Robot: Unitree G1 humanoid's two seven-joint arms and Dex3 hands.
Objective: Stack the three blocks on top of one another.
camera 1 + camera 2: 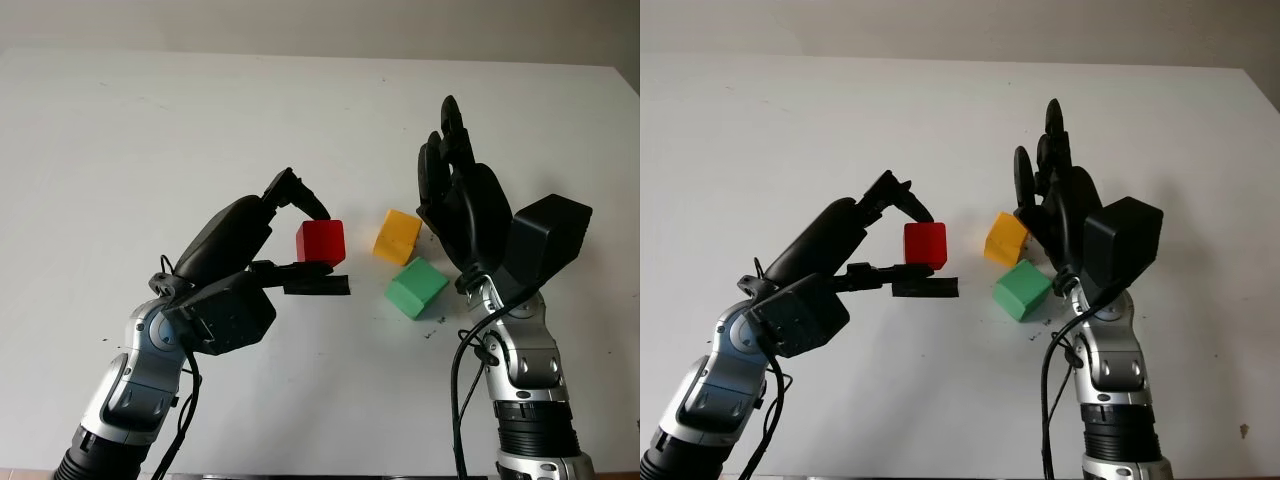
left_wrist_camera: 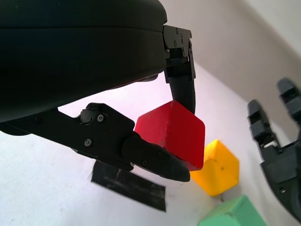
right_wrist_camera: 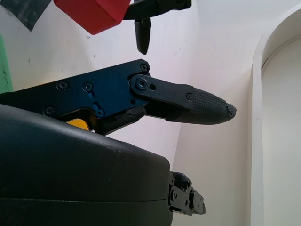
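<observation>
Red block (image 1: 320, 241) sits pinched in the left robot hand (image 1: 310, 238) above the counter (image 1: 150, 150), left of the yellow block (image 1: 397, 236). Green block (image 1: 416, 287) lies just beside the yellow block. Right robot hand (image 1: 455, 190) is open, just right of it.

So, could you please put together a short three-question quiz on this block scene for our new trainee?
1. True or false: the left hand has its fingers closed on the red block.
2. Which block lies nearest the robot on the table? A) the yellow block B) the green block C) a blue block
3. Fill in: the right hand is open and raised just beside the ____ block.

Key: 1 true. 2 B. 3 yellow.
</observation>
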